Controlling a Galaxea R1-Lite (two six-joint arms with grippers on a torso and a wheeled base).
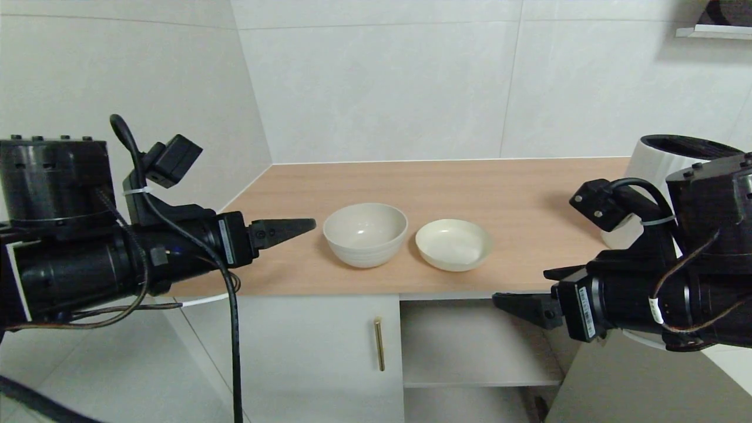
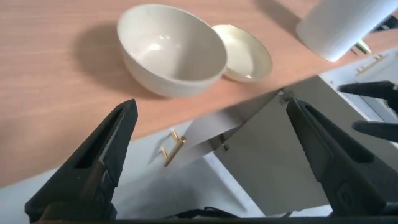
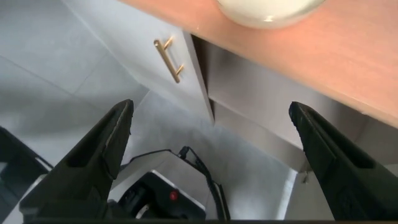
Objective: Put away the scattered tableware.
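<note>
A deep white bowl (image 1: 365,234) (image 2: 174,50) and a shallower cream bowl (image 1: 454,244) (image 2: 245,53) sit side by side near the front edge of the wooden counter (image 1: 446,188). My left gripper (image 1: 308,224) (image 2: 210,104) hovers just left of the deep bowl at counter height, open and holding nothing. My right gripper (image 1: 521,286) (image 3: 210,111) is open and empty, below the counter edge in front of the open cabinet (image 1: 470,341). The right wrist view catches the side of one bowl (image 3: 267,9) over the counter edge; I cannot tell which.
A tall white cylindrical container (image 1: 664,170) (image 2: 342,25) stands at the counter's right. The left cabinet door (image 1: 317,352) is closed, with a gold handle (image 1: 379,343) (image 3: 169,59). Tiled walls enclose the counter at the back and left.
</note>
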